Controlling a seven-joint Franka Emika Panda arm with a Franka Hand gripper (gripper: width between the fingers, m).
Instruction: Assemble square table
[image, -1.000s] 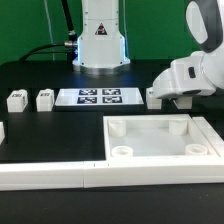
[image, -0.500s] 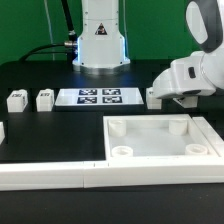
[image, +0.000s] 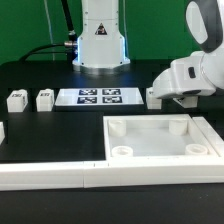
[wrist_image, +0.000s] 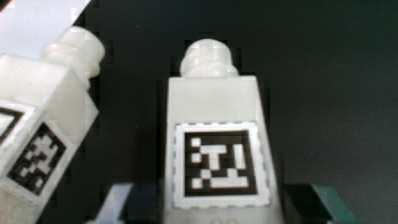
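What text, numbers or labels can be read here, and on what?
No words or numbers are readable.
Marker board: four black-and-white tag patterns, no letters.
Legs: one tag pattern each, no letters.
Arm base: dark mark, too blurred to read.

White Panda arm (image: 206, 30) reaching in from the exterior view's right, wrist bent low, gripper (image: 175, 102) tilted well off straight down, fingers (wrist_image: 128, 201) closed on a leg, most likely

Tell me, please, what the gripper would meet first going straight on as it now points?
Most likely the tagged white leg, centred between the gripper's closed fingers in the wrist view.
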